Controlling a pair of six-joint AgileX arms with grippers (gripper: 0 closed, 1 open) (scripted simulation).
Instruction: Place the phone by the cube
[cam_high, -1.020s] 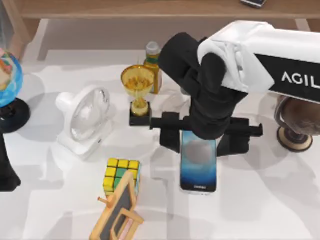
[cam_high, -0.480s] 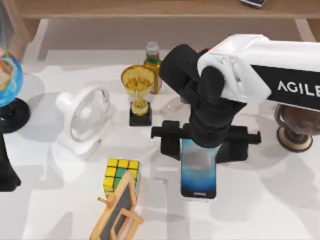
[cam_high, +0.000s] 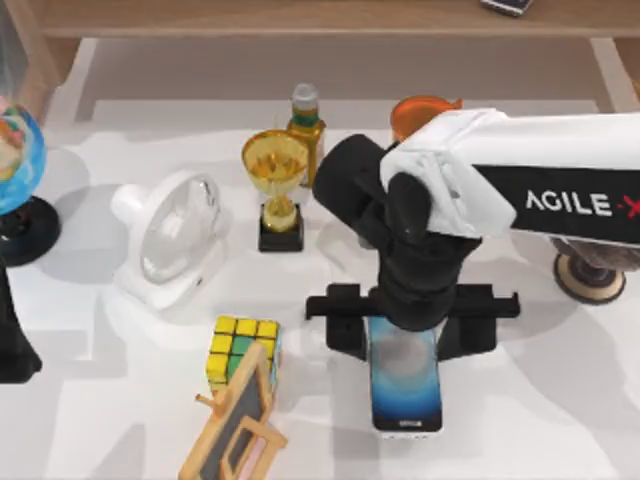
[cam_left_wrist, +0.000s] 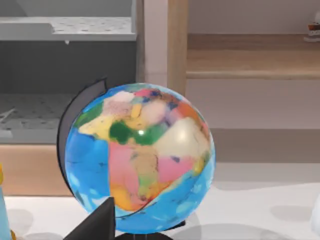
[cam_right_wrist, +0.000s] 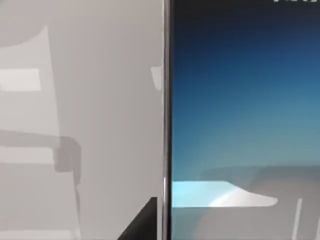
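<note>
The phone (cam_high: 406, 385) has a blue-gradient screen and lies lengthwise toward the table's front edge, right of centre. My right gripper (cam_high: 405, 335) is shut on its long sides at the far end, one black finger on each side. In the right wrist view the phone's screen (cam_right_wrist: 240, 100) and silvery edge are very close, with white table beside them. The yellow and green cube (cam_high: 238, 347) sits to the phone's left with a gap of bare table between them. My left arm (cam_high: 12, 340) is parked at the left edge.
A wooden-framed chalkboard easel (cam_high: 235, 425) leans against the cube's front. A white fan (cam_high: 170, 240), gold trophy (cam_high: 277, 180), bottle (cam_high: 306, 120) and orange cup (cam_high: 420, 112) stand farther back. A globe (cam_left_wrist: 140, 160) is at the far left, a brown object (cam_high: 590, 265) at the right.
My right gripper has carried the phone toward the table's front edge and slightly right. The orange cup behind the arm has come into sight. The cube and easel have not moved.
</note>
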